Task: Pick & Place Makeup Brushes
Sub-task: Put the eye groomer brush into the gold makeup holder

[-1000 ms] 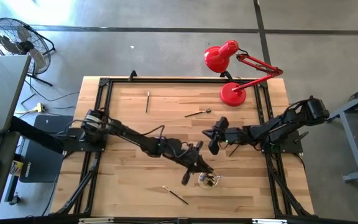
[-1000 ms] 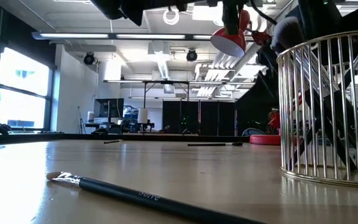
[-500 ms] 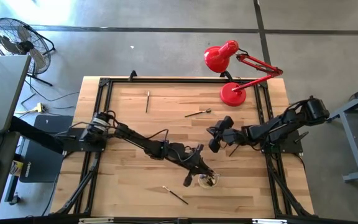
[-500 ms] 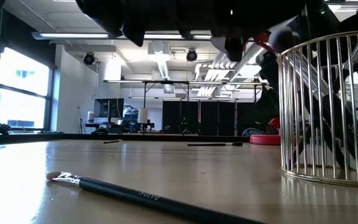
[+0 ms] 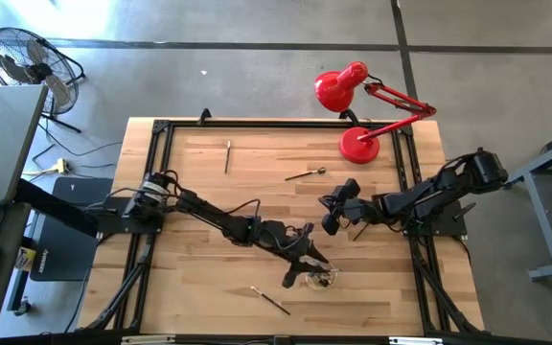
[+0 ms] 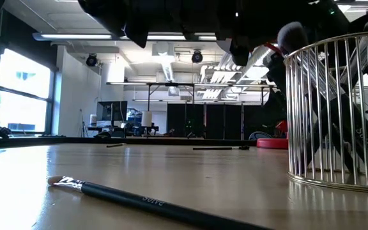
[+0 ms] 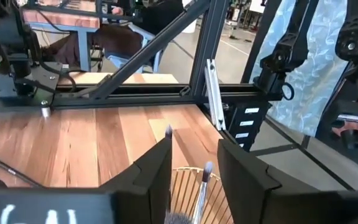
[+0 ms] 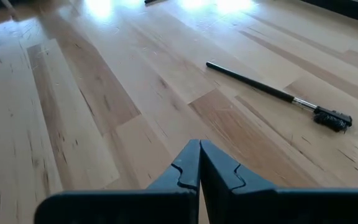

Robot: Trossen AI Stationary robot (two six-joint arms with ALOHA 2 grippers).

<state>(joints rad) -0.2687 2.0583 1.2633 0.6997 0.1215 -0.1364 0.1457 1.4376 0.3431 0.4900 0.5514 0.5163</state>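
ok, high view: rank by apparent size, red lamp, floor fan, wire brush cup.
1. red lamp
2. floor fan, close to the lamp, so that order is unsure
3. wire brush cup, clearly smallest, partly under the left arm

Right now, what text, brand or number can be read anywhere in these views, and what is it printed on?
Pale print on the handle of the dark makeup brush lying nearest in the low view: too blurred to read for certain.
Pale print on brush handles inside the wire holder: too blurred to read.
White marks on the left gripper housing: cut off, unreadable.
Nothing else legible.
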